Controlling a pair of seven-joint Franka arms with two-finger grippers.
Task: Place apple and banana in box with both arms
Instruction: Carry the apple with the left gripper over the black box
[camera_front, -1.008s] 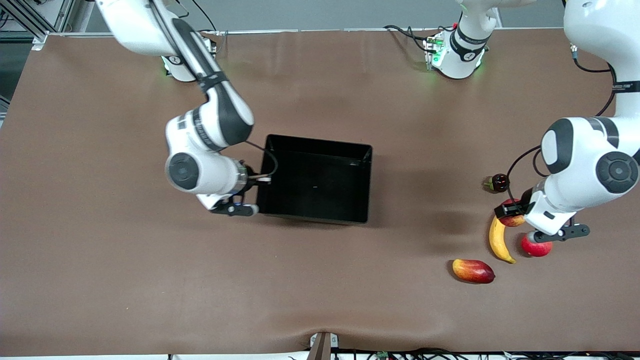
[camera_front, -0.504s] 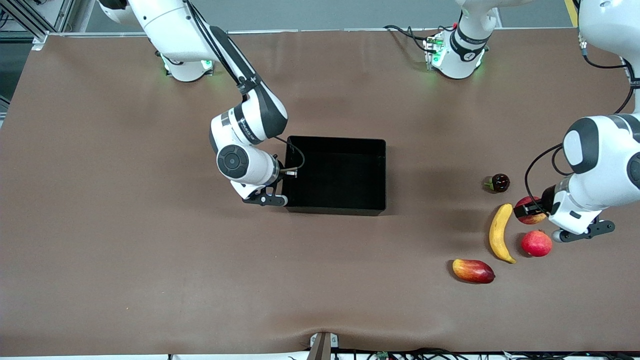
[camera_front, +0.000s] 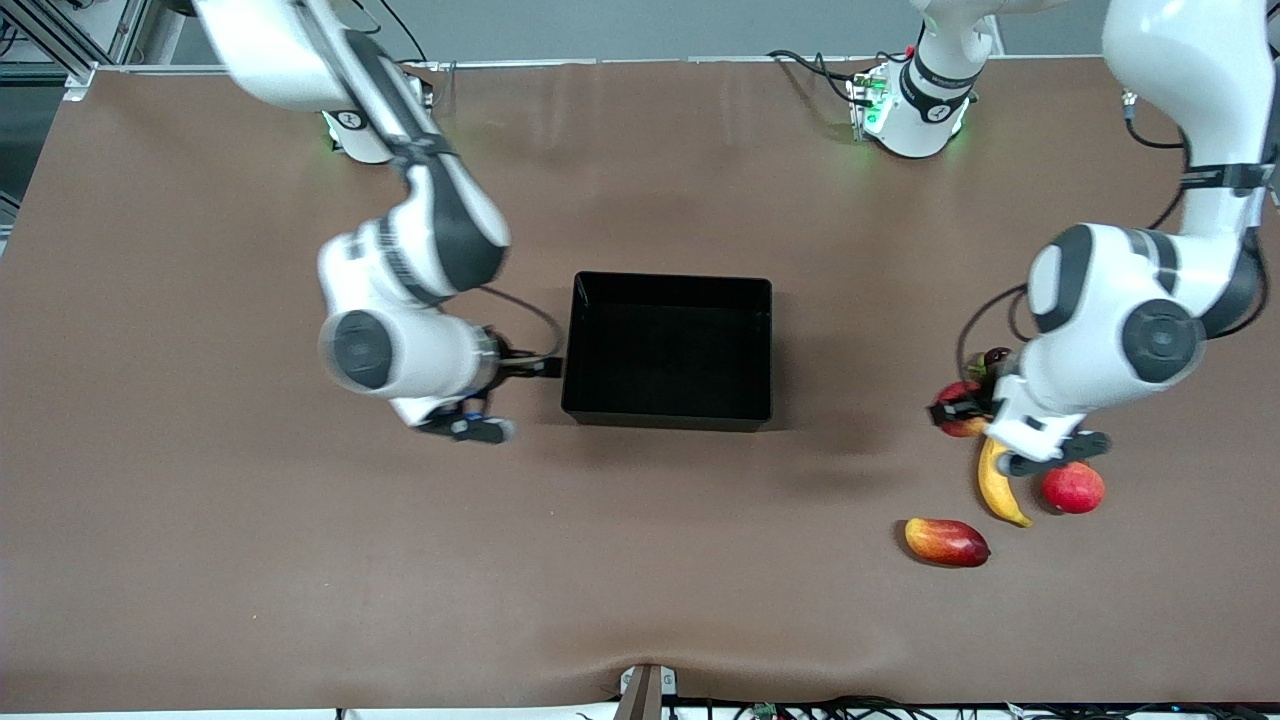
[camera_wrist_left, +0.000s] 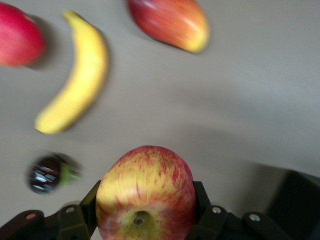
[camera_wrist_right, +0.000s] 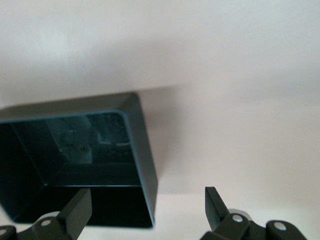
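Observation:
The apple (camera_wrist_left: 145, 195), red with yellow streaks, sits between the fingers of my left gripper (camera_wrist_left: 145, 210), which is shut on it. In the front view that gripper (camera_front: 955, 408) holds the apple (camera_front: 965, 426) over the table just above the banana's end. The banana (camera_front: 996, 482) (camera_wrist_left: 75, 80) lies on the table toward the left arm's end. The black box (camera_front: 668, 285) stands mid-table with nothing in it. My right gripper (camera_front: 545, 368) (camera_wrist_right: 147, 197) is open beside the box's end wall (camera_wrist_right: 145, 150), and nothing is between its fingers.
A plain red round fruit (camera_front: 1073, 487) (camera_wrist_left: 17, 35) lies beside the banana. A red-yellow mango (camera_front: 946, 541) (camera_wrist_left: 170, 22) lies nearer the front camera. A small dark fruit (camera_front: 996, 360) (camera_wrist_left: 47, 172) sits partly under the left arm.
The right gripper pushed the box toward the left arm's end, then opened, let go of its wall and drew back. The left gripper moved toward the box with the apple.

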